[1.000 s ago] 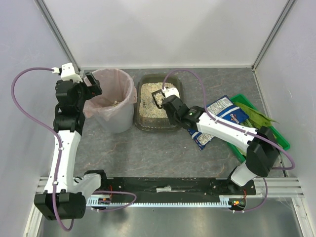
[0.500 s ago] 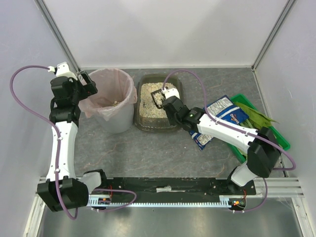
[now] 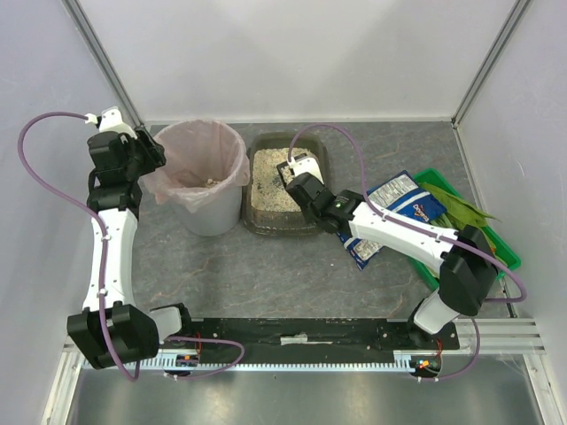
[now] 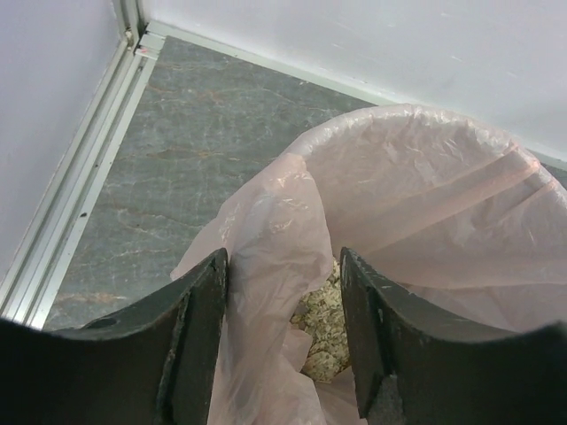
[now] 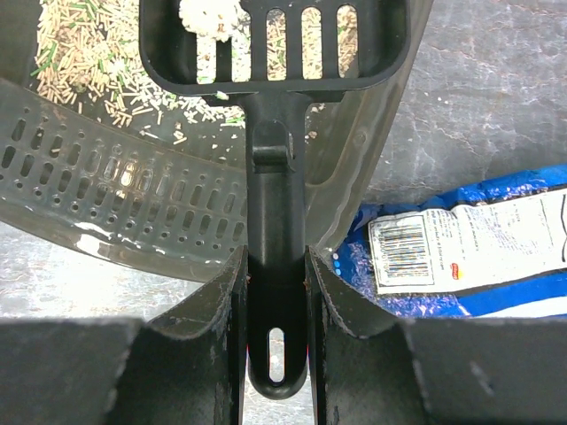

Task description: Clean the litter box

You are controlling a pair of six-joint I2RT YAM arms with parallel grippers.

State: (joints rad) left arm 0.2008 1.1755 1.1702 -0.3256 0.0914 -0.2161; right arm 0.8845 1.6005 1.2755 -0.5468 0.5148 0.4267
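Grey, stone-patterned tabletop [image 3: 266, 274] runs back to plain white walls. On it the right pincer [image 5: 276, 266] is clamped tight on the black handle of a slotted scoop [image 5: 276, 150], one finger on each side of the handle. The scoop's head reaches over the near wall of the litter box [image 5: 106, 177] and hangs above the pale granules [image 3: 266, 190]. A small white clump [image 5: 210, 13] sits in one corner of the head. Whether the head touches the granules I cannot tell.

The litter box is toward the back of the table, about the middle, with its wide dark rim [image 3: 266, 228] just beside the round bin [image 3: 205, 217] on its left. A blue snack bag [image 5: 461, 266] lies flat just to the right of the box, partly under the right arm. Beyond it, at the table's right edge, is a green crate [image 3: 507, 251] holding leafy greens [image 3: 461, 212].

Over at the bin, the left pincer [image 4: 282, 266] hangs at the left edge with its fingers apart. A loose fold of the pink liner [image 4: 266, 221] rises into the gap between them — I see no squeeze on it. Through that gap a heap of pale litter [image 4: 323, 332] shows at the bottom of the bin.
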